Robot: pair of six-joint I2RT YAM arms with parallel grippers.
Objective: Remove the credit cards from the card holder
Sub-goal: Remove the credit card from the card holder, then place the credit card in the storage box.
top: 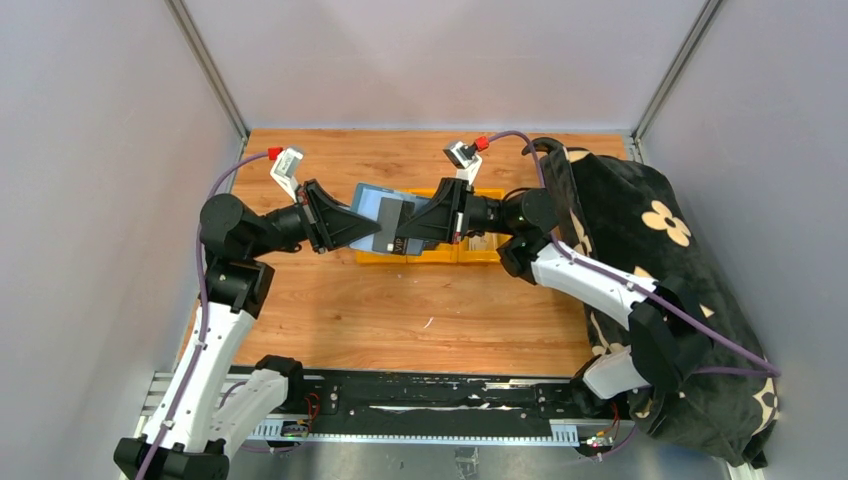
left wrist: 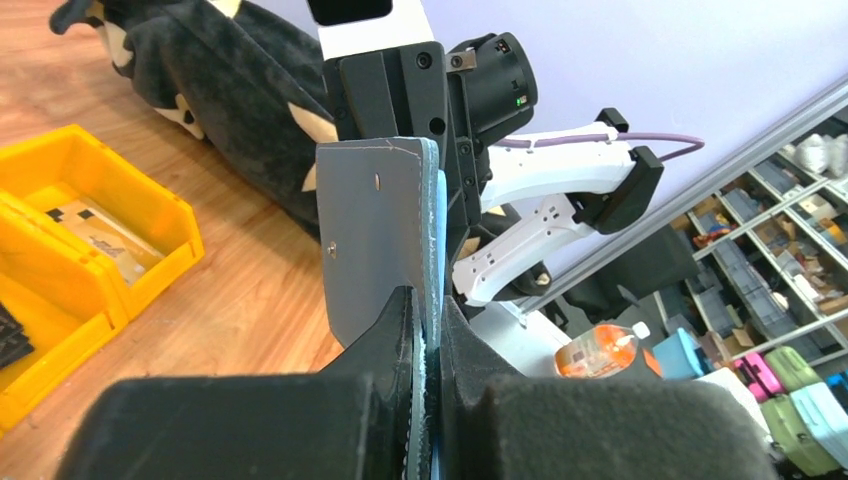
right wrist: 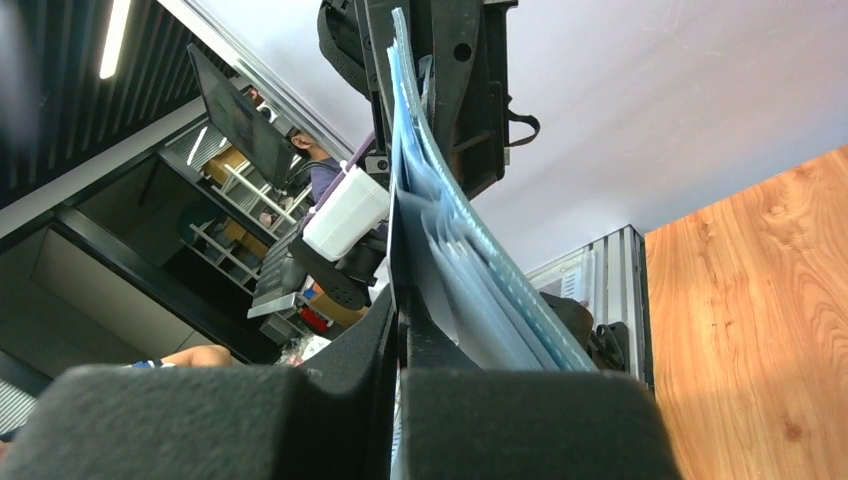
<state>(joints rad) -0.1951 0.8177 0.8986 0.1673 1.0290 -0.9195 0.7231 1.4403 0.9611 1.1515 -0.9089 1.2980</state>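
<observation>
Both grippers meet in mid-air above the yellow bins. My left gripper (top: 352,225) is shut on one short end of the slate-blue card holder (top: 368,205), which it holds up roughly flat. In the left wrist view the left gripper (left wrist: 428,320) clamps the holder's (left wrist: 375,230) grey-blue panel, with a light blue edge behind it. My right gripper (top: 405,232) is shut on a dark grey card (top: 390,228) that sticks out of the holder's other end. In the right wrist view the right gripper (right wrist: 398,320) pinches the dark card's (right wrist: 402,250) edge, beside the holder's pale blue layers (right wrist: 470,270).
Three yellow bins (top: 470,252) stand on the wooden table under the grippers. Two also show in the left wrist view (left wrist: 150,200), one with a pale flat item (left wrist: 100,232) inside. A black flowered bag (top: 650,270) fills the right side.
</observation>
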